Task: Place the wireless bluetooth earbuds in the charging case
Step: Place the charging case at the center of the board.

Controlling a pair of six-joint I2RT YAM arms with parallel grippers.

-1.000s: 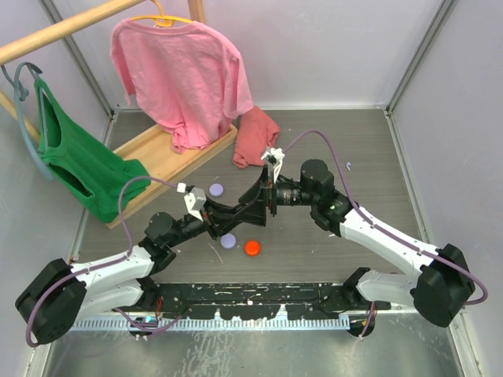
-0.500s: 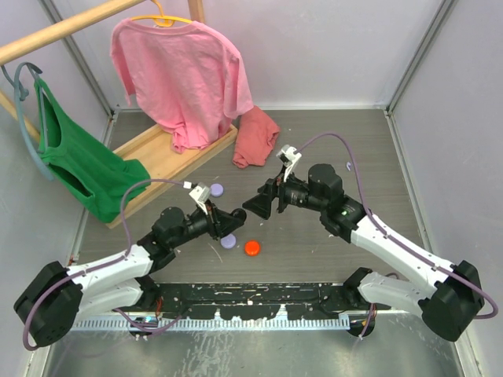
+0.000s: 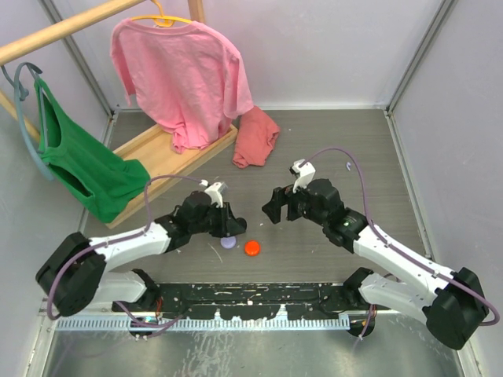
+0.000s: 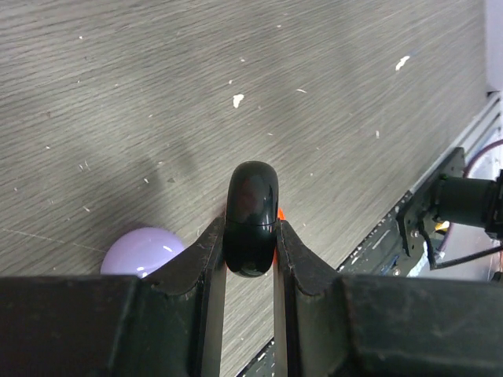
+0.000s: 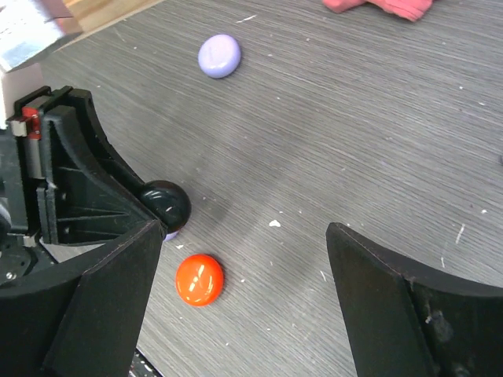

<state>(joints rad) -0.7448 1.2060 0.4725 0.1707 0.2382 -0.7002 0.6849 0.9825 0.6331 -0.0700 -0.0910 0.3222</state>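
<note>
A glossy black round case (image 4: 251, 196) stands on edge between the fingers of my left gripper (image 4: 250, 229), which is shut on it just above the table. The same black case (image 5: 165, 205) shows in the right wrist view, over a lavender puck (image 4: 141, 251). An orange puck (image 5: 199, 280) lies beside them on the table. My right gripper (image 5: 244, 236) hangs open above the bare table, with the orange puck near its left finger. From above, the left gripper (image 3: 233, 224) and right gripper (image 3: 273, 206) stand apart. The earbuds are too small to make out.
A second lavender puck (image 5: 219, 56) lies farther back. A folded red cloth (image 3: 255, 137), a wooden rack base (image 3: 157, 153) with a pink shirt (image 3: 185, 71) and a green garment (image 3: 82, 165) fill the back left. Grey walls enclose the table; a rail (image 3: 251, 298) runs along the front.
The two grippers, close together a second ago, have drawn apart. The left one swung down over the pucks with the black case. The right one pulled back to the right, staying open.
</note>
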